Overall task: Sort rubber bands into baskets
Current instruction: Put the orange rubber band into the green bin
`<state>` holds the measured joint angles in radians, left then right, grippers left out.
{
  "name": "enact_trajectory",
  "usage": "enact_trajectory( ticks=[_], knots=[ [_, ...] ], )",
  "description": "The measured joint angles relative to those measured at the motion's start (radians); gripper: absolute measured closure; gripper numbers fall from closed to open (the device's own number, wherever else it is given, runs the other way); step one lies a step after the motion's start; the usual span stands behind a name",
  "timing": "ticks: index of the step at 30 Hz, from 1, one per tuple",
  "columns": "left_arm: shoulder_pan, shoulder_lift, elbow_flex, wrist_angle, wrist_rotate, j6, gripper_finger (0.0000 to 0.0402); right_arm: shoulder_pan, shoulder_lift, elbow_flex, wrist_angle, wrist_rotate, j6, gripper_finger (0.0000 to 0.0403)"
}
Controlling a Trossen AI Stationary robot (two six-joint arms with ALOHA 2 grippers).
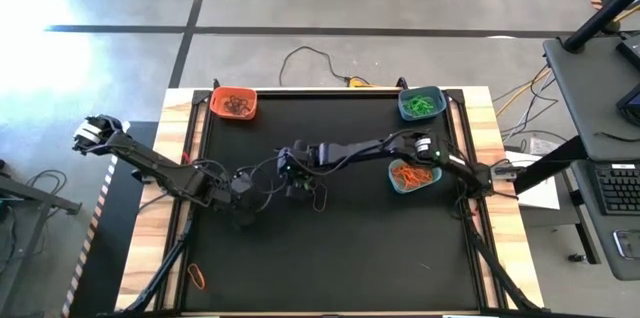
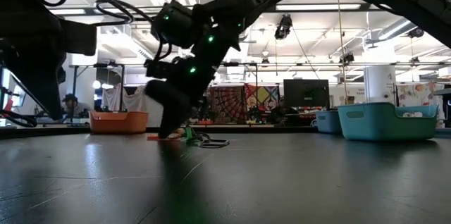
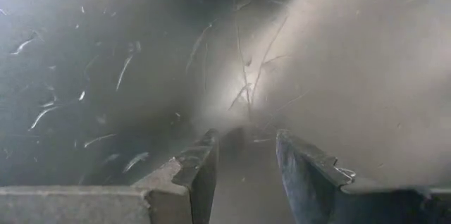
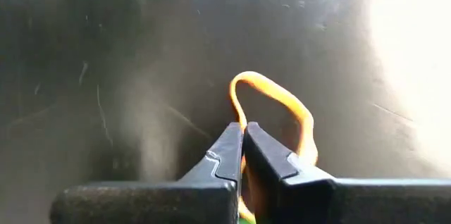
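Note:
My right gripper (image 4: pixel 243 136) is shut on an orange rubber band (image 4: pixel 276 97) near the middle of the black mat (image 1: pixel 350 248); its fingertips are down at the mat (image 2: pixel 168 134). A few green and dark rubber bands (image 2: pixel 208 141) lie on the mat beside it. My left gripper (image 3: pixel 246 150) hovers open and empty over the mat, just left of the right gripper (image 1: pixel 298 186). At the far left stands the orange basket (image 1: pixel 233 104) with dark bands, at the far right the teal basket (image 1: pixel 421 104) with green bands, and on the right the blue basket (image 1: pixel 413 174) with orange bands. My right gripper pinches the orange rubber band between its two fingers, with a strand of the band (image 4: pixel 242 122) caught right at their free ends. The fingers slant down from the table's right side. The band's loop (image 4: pixel 299 115) arches out past the fingertips, low over the mat.
One stray orange band (image 1: pixel 198 277) lies near the table's front left edge. Wooden table borders (image 1: pixel 172 158) frame the mat. Free mat lies in front of both grippers, toward the near edge. Cables and a desk stand beyond the table.

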<state>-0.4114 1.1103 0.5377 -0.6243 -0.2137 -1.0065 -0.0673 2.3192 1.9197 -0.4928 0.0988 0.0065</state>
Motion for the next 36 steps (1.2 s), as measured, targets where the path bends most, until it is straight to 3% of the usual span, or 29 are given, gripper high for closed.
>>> enact_trajectory(
  ticks=[11,16,21,30,36],
  knots=[
    [0.000,0.001,-0.001,0.020,-0.033,0.002,0.0271,-0.016,-0.279,-0.015,-0.234,-0.029,-0.052,0.0394],
    [0.000,0.001,-0.001,0.067,-0.076,0.023,0.0271,-0.016,-0.362,-0.027,-0.201,-0.029,-0.008,0.0394],
    [0.001,0.001,-0.001,0.110,-0.095,0.077,0.0271,-0.021,-0.301,-0.032,-0.134,-0.021,0.006,0.0379],
    [0.000,0.001,-0.001,0.112,-0.091,0.034,0.0271,-0.057,-0.078,-0.033,-0.083,-0.123,0.053,0.0298],
    [0.000,0.001,-0.002,0.115,-0.091,0.016,0.0271,-0.063,-0.012,-0.030,-0.072,-0.095,0.038,0.0287]
  ],
)
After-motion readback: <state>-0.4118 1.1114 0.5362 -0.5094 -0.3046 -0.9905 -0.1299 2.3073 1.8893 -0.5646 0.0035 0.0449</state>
